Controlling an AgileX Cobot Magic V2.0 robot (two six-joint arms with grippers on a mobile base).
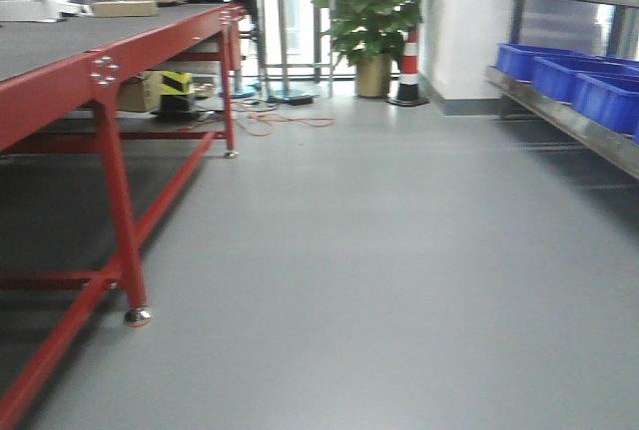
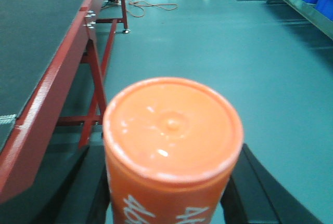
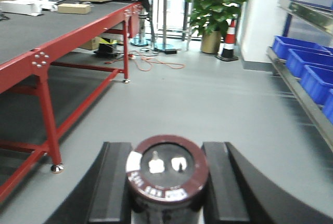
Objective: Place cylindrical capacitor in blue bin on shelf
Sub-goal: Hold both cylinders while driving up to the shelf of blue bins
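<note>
In the right wrist view, a dark brown cylindrical capacitor (image 3: 166, 169) with two metal terminals on top stands upright, and my right gripper (image 3: 166, 185) is shut on it, black fingers (image 3: 117, 180) pressing both sides. My left gripper (image 2: 171, 195) is shut on an orange cylinder (image 2: 173, 130) with white lettering, its flat end facing the camera. The steel shelf (image 1: 569, 119) runs along the right wall and carries a row of blue bins (image 1: 599, 96). Both wrist views also catch the shelf (image 3: 304, 102) and blue bins (image 3: 312, 78) at the right. Neither gripper shows in the front view.
A red-framed table (image 1: 110, 81) with a dark top and boxes (image 1: 125, 8) fills the left. Grey floor lies between table and shelf. Ahead stand a potted plant (image 1: 374, 11), a striped traffic cone (image 1: 408, 71) and orange cables (image 1: 285, 121) on the floor.
</note>
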